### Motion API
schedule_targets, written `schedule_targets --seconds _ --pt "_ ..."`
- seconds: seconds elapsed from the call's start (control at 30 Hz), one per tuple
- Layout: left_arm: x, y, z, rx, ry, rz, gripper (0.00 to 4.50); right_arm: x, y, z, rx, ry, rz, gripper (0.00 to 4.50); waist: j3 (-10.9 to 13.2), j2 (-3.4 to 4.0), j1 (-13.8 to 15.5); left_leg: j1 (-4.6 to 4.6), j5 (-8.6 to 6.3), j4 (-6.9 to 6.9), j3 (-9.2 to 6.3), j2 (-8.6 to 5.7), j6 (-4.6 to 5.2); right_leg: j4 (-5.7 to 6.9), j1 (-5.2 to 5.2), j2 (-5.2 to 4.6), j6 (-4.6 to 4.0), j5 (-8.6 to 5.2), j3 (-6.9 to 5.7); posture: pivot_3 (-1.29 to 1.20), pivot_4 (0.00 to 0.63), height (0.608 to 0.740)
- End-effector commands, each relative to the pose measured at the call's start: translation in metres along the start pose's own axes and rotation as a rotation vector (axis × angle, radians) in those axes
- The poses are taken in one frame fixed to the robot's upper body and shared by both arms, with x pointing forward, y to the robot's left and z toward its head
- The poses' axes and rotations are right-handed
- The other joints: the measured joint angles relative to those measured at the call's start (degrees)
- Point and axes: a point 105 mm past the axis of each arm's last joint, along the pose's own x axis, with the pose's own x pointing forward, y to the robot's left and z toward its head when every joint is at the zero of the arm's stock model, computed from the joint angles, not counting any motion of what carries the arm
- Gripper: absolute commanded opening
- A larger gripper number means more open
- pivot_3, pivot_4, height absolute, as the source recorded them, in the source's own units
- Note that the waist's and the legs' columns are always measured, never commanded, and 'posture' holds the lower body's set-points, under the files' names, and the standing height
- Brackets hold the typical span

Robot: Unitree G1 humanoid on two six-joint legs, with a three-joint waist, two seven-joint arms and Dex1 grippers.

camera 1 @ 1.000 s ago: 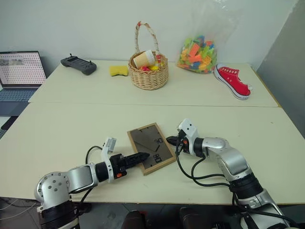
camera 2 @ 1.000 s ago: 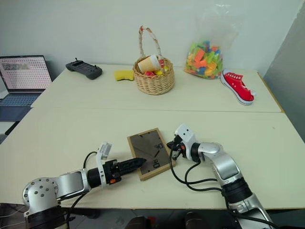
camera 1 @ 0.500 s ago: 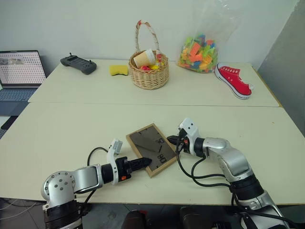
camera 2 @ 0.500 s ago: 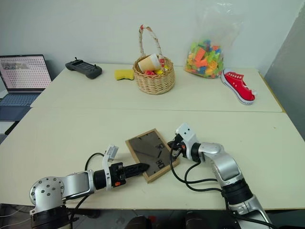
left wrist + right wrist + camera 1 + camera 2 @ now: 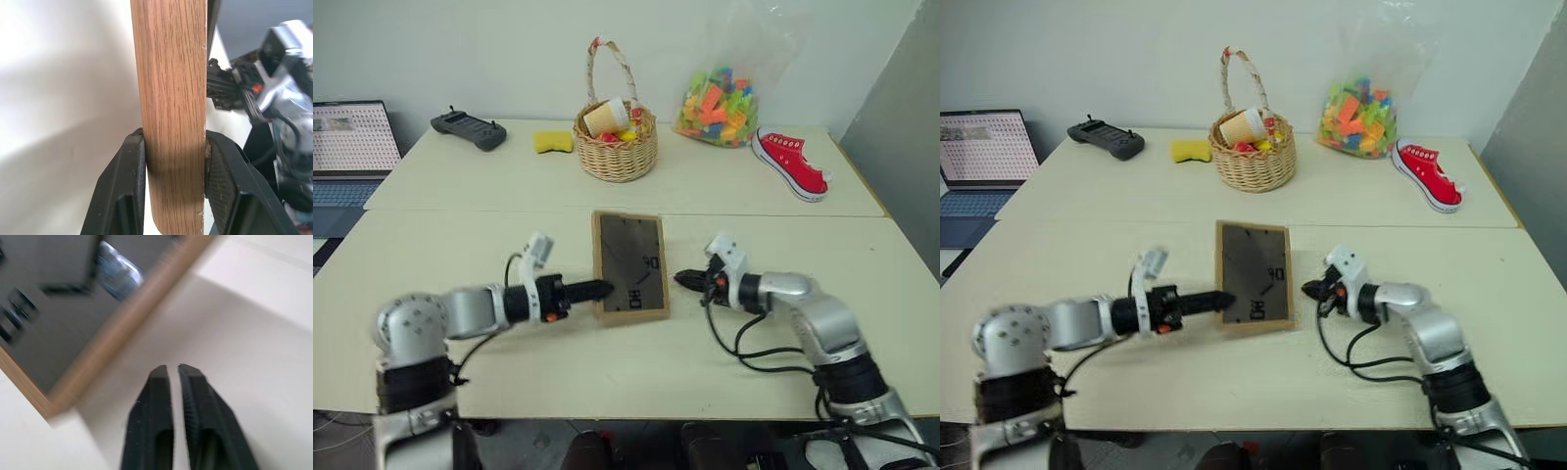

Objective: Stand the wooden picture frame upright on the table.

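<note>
Frame (image 5: 629, 266) is pinched on its left edge by my left claw (image 5: 598, 289), long axis upright, back panel facing me, above the near counter (image 5: 460, 235), while my right claw (image 5: 686, 280), fingers nearly together and empty, waits just off its right edge.

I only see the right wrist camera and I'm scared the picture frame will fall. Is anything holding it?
Observer: Yes. The left gripper pinches the wooden picture frame by its edge, one finger on each face.
Operator: Is it standing up?
Observer: It is tipped up with its dark back toward the head camera. I cannot tell if its lower edge touches the table.
Operator: What's behind it?
Observer: A wicker basket sits farther back on the table, well apart from the frame.
</note>
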Motion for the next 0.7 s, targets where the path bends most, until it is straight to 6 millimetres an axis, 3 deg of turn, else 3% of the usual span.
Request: schedule_targets --seconds 0.03,0.23,0.47,0.7 --pt "-0.003 -0.016 0.026 0.156 -0.015 -0.092 1.34 -0.019 0.002 0.056 0.014 -0.158 0.139 1.35 0.11 -0.01 -0.10 0.00 0.00 -0.01 -0.01 0.00 0.00 0.00 -0.01 0.00 0.00 0.00 -0.02 0.00 0.150 0.740" --pt "-0.002 -0.015 0.049 0.290 -0.039 -0.099 1.34 -0.028 0.019 0.115 0.072 -0.283 0.325 2.75 0.17 -0.05 -0.78 0.03 0.00 -0.26 -0.01 0.02 0.01 -0.06 -0.04 0.01 -0.05 -0.02 -0.03 0.00 0.150 0.740" --pt "0.005 -0.018 0.055 0.325 -0.056 -0.137 1.34 -0.006 0.029 0.122 0.087 -0.282 0.331 4.40 0.22 -0.11 -0.86 -0.11 0.00 -0.52 -0.01 0.05 0.02 -0.36 -0.15 -0.02 -0.06 -0.03 -0.06 0.00 0.150 0.740" --pt "0.012 -0.026 0.056 0.337 -0.064 -0.182 1.34 0.023 0.032 0.115 0.056 -0.258 0.292 4.40 0.22 -0.12 -0.87 -0.94 0.13 -0.24 -0.01 0.05 -0.18 -0.13 -0.91 -0.33 -0.05 -0.02 -0.19 0.00 0.150 0.740"
